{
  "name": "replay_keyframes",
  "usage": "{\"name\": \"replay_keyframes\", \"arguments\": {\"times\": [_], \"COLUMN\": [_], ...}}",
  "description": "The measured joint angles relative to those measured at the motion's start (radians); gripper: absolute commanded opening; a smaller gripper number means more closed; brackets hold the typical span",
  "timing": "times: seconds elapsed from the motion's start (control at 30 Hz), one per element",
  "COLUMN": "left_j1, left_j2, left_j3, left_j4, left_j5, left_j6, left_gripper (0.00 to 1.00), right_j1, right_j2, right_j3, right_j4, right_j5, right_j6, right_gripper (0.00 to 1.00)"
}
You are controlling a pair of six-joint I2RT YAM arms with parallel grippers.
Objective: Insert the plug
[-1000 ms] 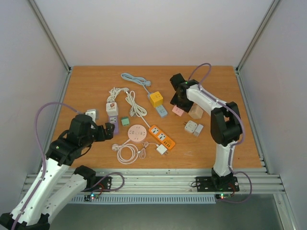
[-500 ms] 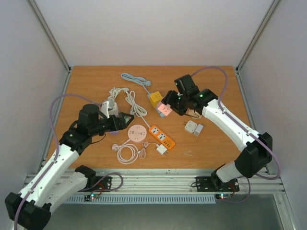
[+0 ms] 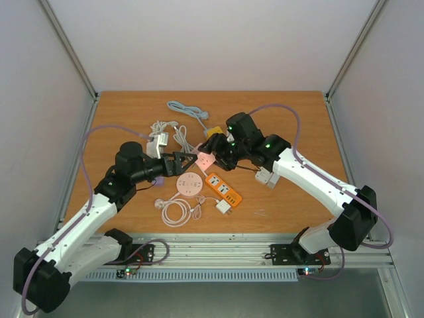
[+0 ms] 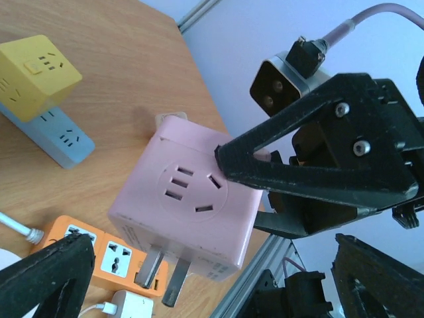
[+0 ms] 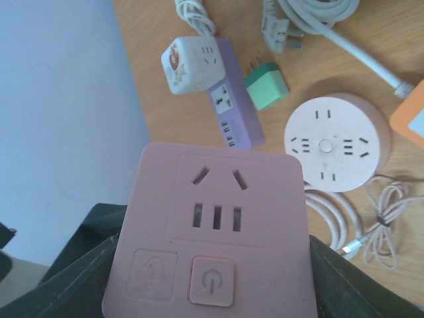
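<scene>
The pink cube-shaped plastic socket adapter [image 3: 205, 160] hangs in the air just beyond the orange power strip [image 3: 224, 189], clamped in the right gripper [image 3: 214, 157]. The left gripper [image 3: 188, 161] hovers beside it, jaws spread. Insertion looks not yet done. Only the left wrist view shows the metal prongs [image 4: 173, 285]; the right wrist view shows only the switch face.

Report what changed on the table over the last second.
The right gripper picked up the pink socket cube and carried it left, towards the middle. The left gripper, open and empty, reached right to meet it. The orange power strip and round socket stayed put.
</scene>
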Motion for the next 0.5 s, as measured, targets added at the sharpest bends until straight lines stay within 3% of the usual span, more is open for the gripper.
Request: {"name": "replay_keyframes", "arguments": {"times": [0.3,0.5], "left_j1": [-0.002,-0.002], "left_j2": [0.063,0.095], "left_j3": [-0.002,-0.002], "left_j4": [0.051,0.083], "left_j5": [0.061,0.092], "left_j6": [0.009,0.023], "left_gripper": [0.91,0.71], "right_j1": [0.003,0.003], "right_j2": [0.000,-0.013], "right_j3": [0.002,0.002], "right_j4": [0.044,0.039], "right_j5": [-0.070,-0.090], "right_j6": [0.035,0.036], "right_gripper": [0.57,0.59]}}
